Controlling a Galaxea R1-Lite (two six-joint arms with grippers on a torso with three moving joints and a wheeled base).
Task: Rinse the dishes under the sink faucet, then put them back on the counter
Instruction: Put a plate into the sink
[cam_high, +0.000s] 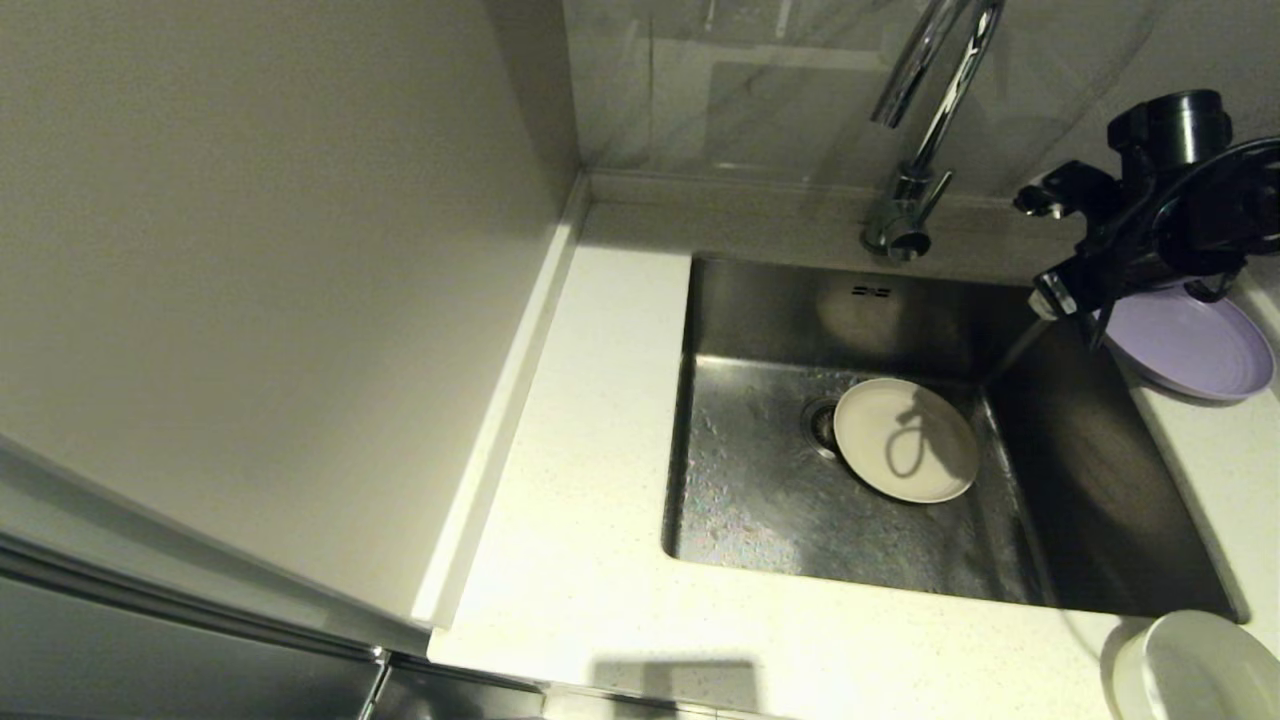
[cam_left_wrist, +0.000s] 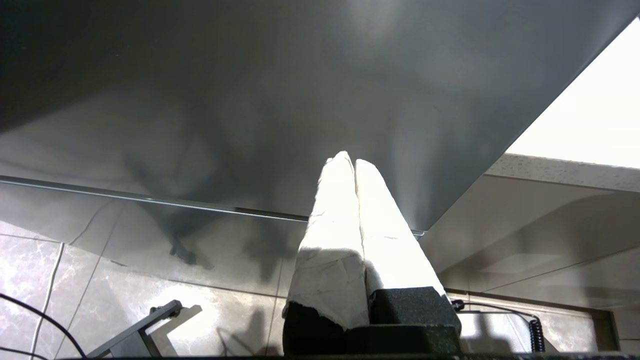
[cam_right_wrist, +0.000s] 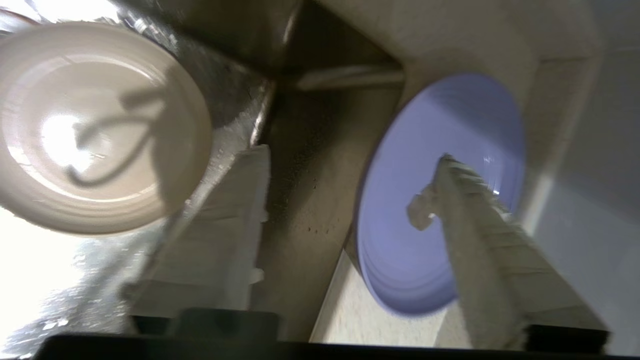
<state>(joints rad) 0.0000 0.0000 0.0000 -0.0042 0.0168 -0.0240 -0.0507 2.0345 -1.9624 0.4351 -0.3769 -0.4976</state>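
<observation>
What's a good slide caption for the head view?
Right gripper open above the lilac plate on the counter; beige plate lies in the sink.

My right gripper (cam_right_wrist: 350, 160) wears long tapered fingers (cam_right_wrist: 480, 225) wrapped in creased off-white tape on a black base, black cables looping round its dark cylindrical wrist housing, while my left gripper (cam_left_wrist: 354, 162) shows matching white-taped fingers (cam_left_wrist: 330, 240) in black foam-edged mounts.

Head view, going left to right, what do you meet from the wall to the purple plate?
Beige wall → white counter → cream plate lying in the sink → open right pincer → lilac plate on the counter's right side.
</observation>
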